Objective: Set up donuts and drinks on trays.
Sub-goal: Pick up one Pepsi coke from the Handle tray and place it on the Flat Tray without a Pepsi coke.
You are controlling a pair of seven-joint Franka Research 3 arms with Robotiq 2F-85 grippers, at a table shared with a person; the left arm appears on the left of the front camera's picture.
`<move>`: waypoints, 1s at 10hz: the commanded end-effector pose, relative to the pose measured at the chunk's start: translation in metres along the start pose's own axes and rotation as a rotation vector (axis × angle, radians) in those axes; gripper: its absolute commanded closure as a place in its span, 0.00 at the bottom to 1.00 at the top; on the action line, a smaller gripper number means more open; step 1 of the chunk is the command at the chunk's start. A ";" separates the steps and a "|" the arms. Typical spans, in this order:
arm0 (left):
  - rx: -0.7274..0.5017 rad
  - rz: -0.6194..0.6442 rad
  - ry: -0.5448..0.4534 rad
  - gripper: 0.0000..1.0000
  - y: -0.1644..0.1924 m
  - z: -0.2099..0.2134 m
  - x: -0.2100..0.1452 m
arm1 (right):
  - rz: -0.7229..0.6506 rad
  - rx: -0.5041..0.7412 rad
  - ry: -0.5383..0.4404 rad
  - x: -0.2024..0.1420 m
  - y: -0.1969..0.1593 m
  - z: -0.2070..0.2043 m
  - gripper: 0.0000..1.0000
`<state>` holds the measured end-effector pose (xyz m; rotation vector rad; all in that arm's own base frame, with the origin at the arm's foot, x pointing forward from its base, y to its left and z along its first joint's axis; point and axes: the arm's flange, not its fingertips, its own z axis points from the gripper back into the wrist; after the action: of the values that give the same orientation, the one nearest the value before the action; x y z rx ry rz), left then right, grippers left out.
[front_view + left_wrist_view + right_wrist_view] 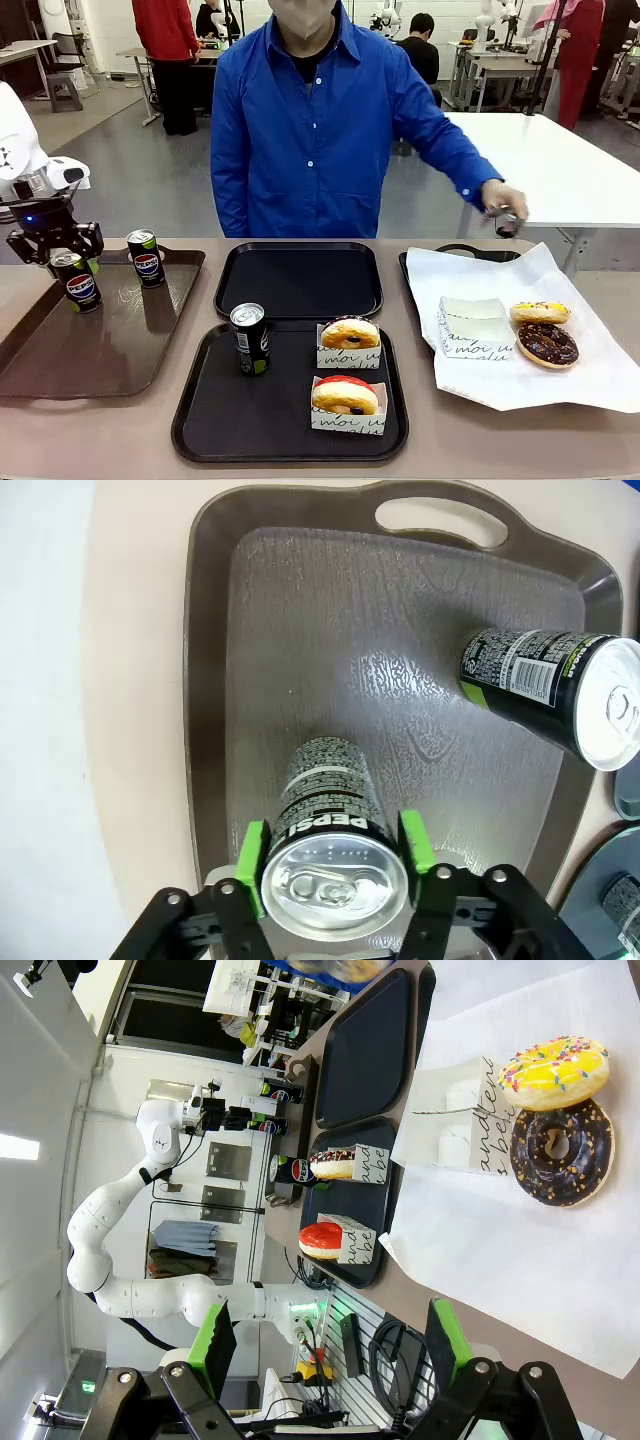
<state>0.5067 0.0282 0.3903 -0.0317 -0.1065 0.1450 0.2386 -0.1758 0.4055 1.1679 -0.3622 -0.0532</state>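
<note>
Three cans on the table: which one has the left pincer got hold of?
The left-hand Pepsi can on the brown tray: the left pincer clamps its top. The other Pepsi can and the black-and-green can stand free.

At left, on left tray [40,350], two cans: front can [77,282] near its left edge, back can [147,258] right of and behind it. In the middle, far tray [298,280] directly behind near tray [270,410]. On near tray, third can [249,339] at back left, back boxed donut [350,335] at right, front boxed donut [345,396] before it. At right, paper [480,375] over fourth tray [470,252]; on paper, box [473,325] at left, back donut [540,312] and front donut [547,344] right of it, touching.
</note>
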 end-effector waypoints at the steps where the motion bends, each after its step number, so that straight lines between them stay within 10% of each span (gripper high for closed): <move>1: -0.005 0.003 -0.003 1.00 0.001 -0.003 -0.001 | 0.012 0.013 -0.005 0.000 -0.001 0.000 0.00; 6: -0.014 0.005 -0.003 1.00 0.000 0.014 -0.003 | 0.012 0.013 -0.005 0.000 -0.001 0.000 0.00; 10: -0.090 -0.062 -0.045 1.00 -0.004 0.107 -0.041 | 0.012 0.013 -0.005 0.000 -0.001 0.000 0.00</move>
<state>0.4756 0.0210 0.4682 -0.0565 -0.1410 0.1133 0.2386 -0.1757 0.4054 1.1679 -0.3616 -0.0532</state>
